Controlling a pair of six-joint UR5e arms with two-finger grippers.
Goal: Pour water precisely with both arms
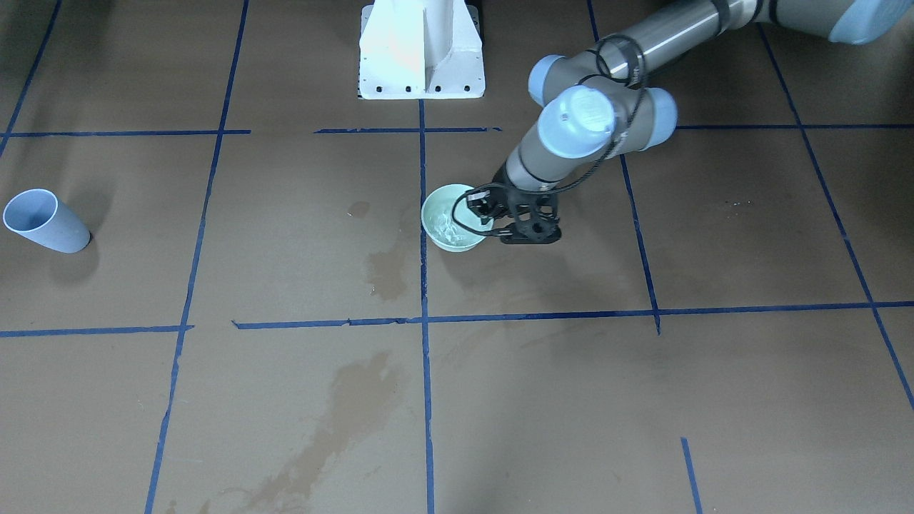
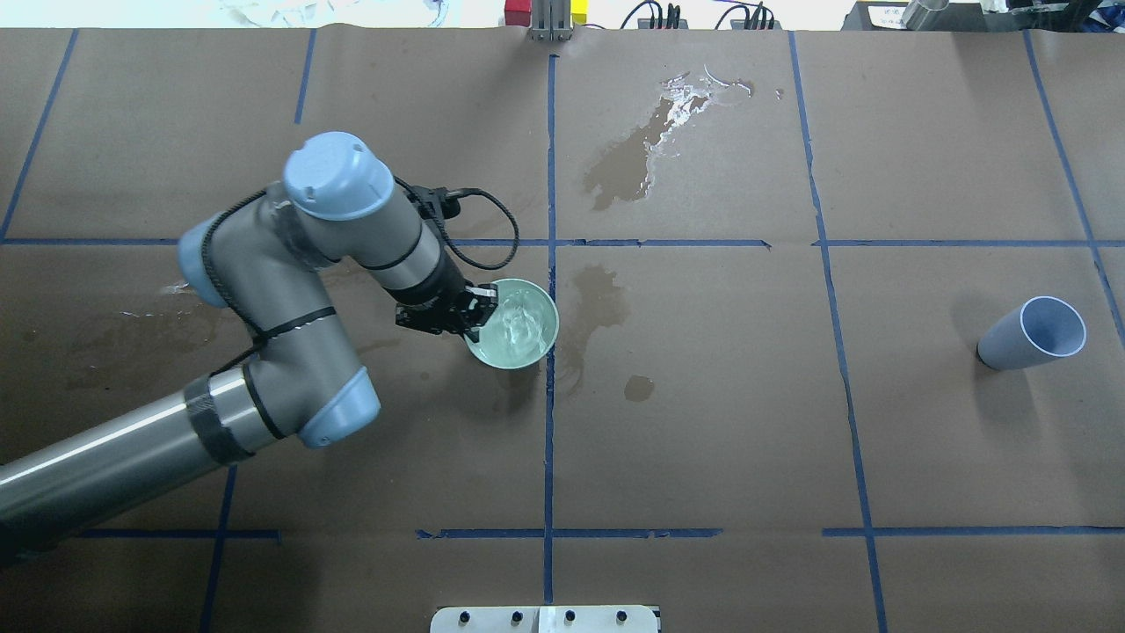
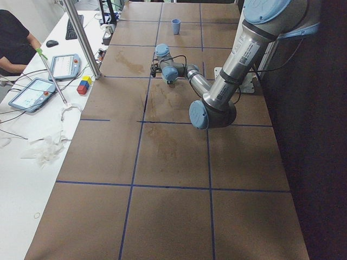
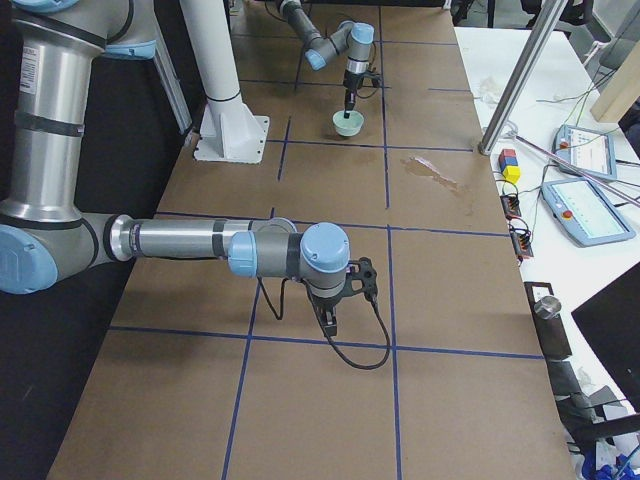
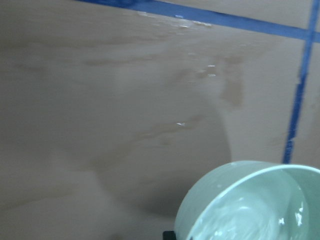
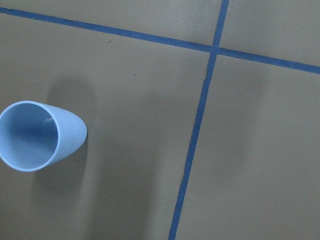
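Left gripper: jaws clenched on the rim of the pale-green bowl, mid-tabletop.
Water: rippling inside the bowl.
Right gripper: jaws' state cannot be told.
Blue cup: upright, well apart.

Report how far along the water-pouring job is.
Done: nothing poured, it seems; the pale blue plastic cup looks empty. In hand: the left gripper is at the rim of the mint-green round bowl, which holds rippling water; its jaws are closed on the rim. Left: bringing in the right gripper, now far from the bowl, and the pour itself.
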